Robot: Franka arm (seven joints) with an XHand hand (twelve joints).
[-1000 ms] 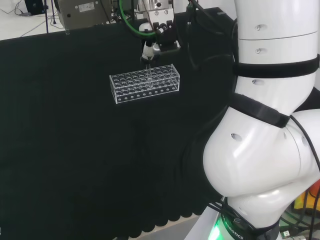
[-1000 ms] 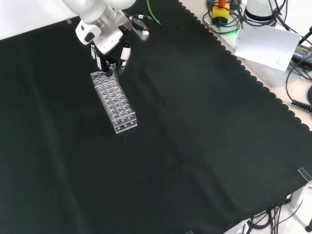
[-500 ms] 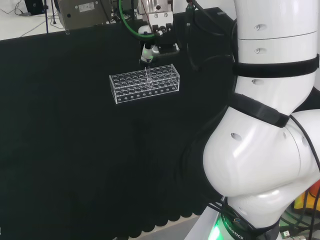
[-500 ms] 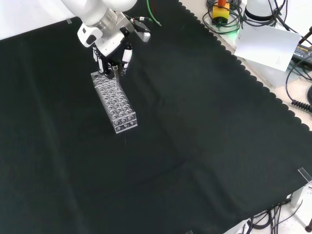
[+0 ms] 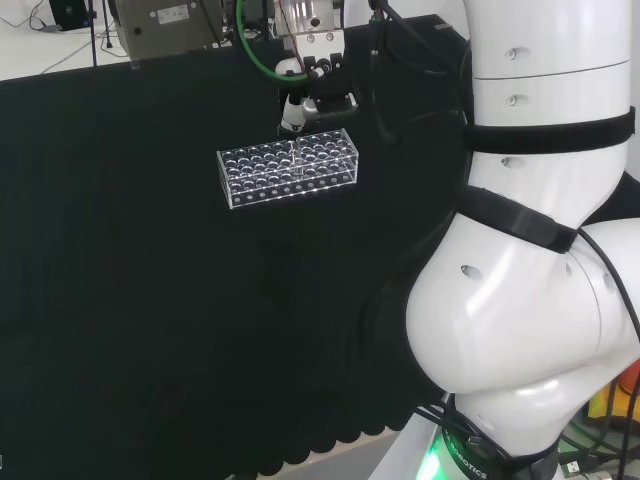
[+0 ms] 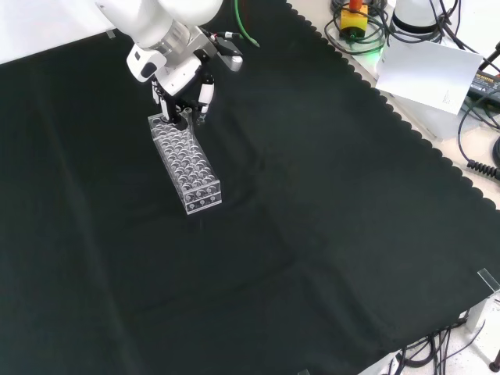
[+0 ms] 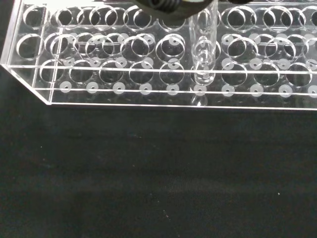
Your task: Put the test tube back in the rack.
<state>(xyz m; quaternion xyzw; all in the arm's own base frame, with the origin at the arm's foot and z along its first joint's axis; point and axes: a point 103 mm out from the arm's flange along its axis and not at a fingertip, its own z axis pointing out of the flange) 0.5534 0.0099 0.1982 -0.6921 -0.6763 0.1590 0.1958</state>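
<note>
Hand (image 6: pixel 184 82) above clear rack (image 6: pixel 186 163) on black table (image 6: pixel 312 203), fingers curled round tube (image 7: pixel 203 54) standing in a hole.

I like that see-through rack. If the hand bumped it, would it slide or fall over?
The rack would probably slide: it looks like light clear plastic, long and low, lying flat on the cloth. Tipping seems unlikely. The test tube standing in it might rattle.

Black cloth (image 6: pixel 312 234) over the bench, white paper sheet (image 6: pixel 428 74), cables (image 6: pixel 480 117) beside it
</note>
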